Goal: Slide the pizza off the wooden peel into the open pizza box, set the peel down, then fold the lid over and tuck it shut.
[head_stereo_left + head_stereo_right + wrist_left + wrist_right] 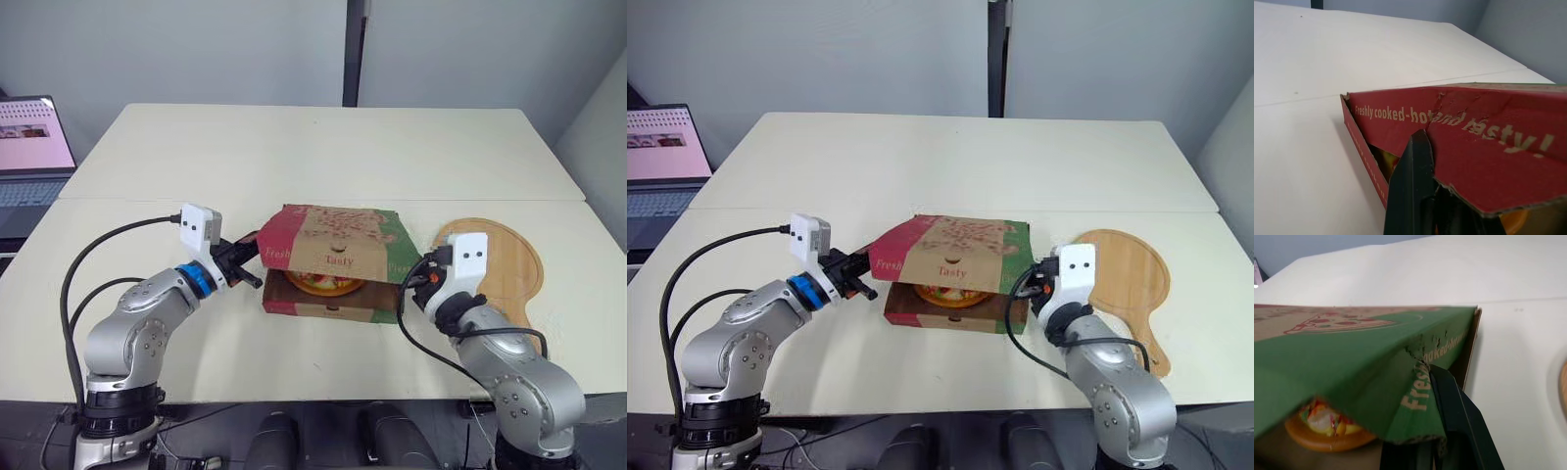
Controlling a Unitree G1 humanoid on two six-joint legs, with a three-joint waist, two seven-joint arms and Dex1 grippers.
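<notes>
Lid (338,240) (half-down) inside 2 grippers (257,264) (409,284)

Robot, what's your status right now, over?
Left gripper and right gripper each pinch a side flap of the red-and-green cardboard lid, half closed over pizza. Round wooden peel down beside box.

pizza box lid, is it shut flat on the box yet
No, the lid sits raised at an angle above the box base, and the pizza shows through the open gap at the front.
</notes>
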